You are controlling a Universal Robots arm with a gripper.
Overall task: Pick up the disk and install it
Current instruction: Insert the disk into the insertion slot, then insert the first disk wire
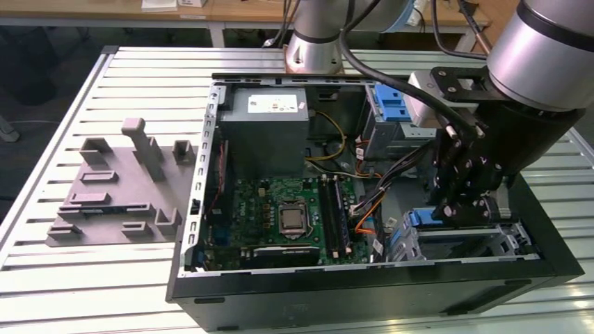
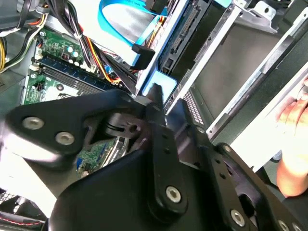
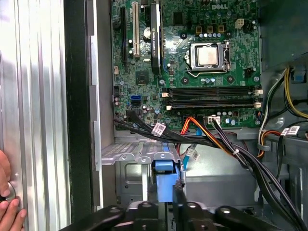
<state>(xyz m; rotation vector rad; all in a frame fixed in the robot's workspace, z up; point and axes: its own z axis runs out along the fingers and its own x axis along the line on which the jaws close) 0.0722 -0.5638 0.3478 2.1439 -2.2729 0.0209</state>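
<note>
On the exterior view's left, a grey plastic fixture (image 1: pixel 116 188) with upright posts lies on the slatted metal table (image 1: pixel 55 278), just beside the open computer case (image 1: pixel 362 209). Inside the case, toward that side, the grey power supply (image 1: pixel 269 122) sits above the green motherboard (image 1: pixel 288 212), whose processor socket (image 1: pixel 292 216) is near its middle. Bundles of black, orange and yellow cables (image 1: pixel 380 181) run between the board and the drive bays.

Toward the exterior view's right, my gripper (image 1: pixel 464 212) reaches down into the case's lower corner, at the metal drive cage (image 1: pixel 469 240). My fingers (image 3: pixel 178 192) are drawn narrow onto the blue carrier edge of the disk (image 3: pixel 163 183), which stands on edge in the mouth of the cage; in the first wrist view that blue edge sits just beyond my fingertips, under the cage's flange. In the second wrist view the disk (image 2: pixel 161 89) shows the same blue corner at my fingertips, with its dark side running into the bay beside a blue flat cable (image 2: pixel 120 24). How far it is seated I cannot tell.

A person's hand (image 2: pixel 293 139) rests at the table's edge, and its fingertips also appear in the first wrist view.
</note>
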